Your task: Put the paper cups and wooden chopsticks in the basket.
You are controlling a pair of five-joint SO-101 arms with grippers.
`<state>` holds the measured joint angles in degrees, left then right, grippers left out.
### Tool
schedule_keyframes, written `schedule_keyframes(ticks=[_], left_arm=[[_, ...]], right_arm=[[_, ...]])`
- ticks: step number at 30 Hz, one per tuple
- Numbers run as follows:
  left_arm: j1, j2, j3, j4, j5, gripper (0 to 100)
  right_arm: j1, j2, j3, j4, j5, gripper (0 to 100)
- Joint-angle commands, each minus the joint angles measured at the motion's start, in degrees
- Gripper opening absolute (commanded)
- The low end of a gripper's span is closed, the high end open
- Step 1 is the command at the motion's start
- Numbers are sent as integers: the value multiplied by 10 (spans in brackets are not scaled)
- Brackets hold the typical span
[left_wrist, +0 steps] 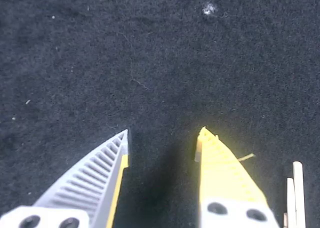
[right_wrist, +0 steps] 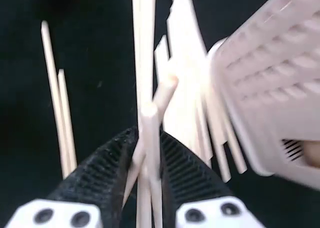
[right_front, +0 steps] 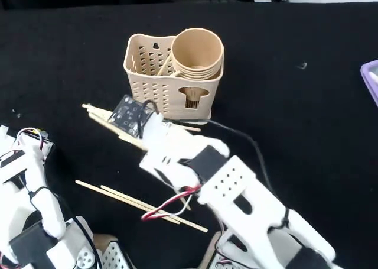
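My right gripper (right_wrist: pixel 146 140) is clamped on a bunch of wooden chopsticks (right_wrist: pixel 144 77) just beside the basket (right_front: pixel 147 86); the paper cups (right_front: pixel 198 50) sit inside it. The sticks look splayed, so one could slip out or snag on the basket. Meanwhile my left gripper (left_wrist: pixel 162 138) hangs spread apart, well away from the basket.

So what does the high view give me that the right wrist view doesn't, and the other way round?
From the high view: the stack of tan paper cups standing in one end of the basket, and a purple object at the right edge of the view. From the right wrist view: the right tool, its black jaws closed on a few thin wooden chopsticks. In both: the beige perforated plastic basket and the chopsticks lying beside it on the black table.
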<state>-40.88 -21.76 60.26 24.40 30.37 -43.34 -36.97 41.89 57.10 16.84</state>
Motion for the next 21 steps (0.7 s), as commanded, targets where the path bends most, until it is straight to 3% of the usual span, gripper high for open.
schedule_keyframes(ticks=[1,9,21], left_arm=[[3,-14,-13,-10,-7,220],[3,-14,-13,-10,-7,220],[3,-14,-14,-10,-7,220]], right_arm=[[13,-42,-40,-63,0,11],[12,-51,-57,-176,-1,11],[16,-46,-214,-179,-53,11]])
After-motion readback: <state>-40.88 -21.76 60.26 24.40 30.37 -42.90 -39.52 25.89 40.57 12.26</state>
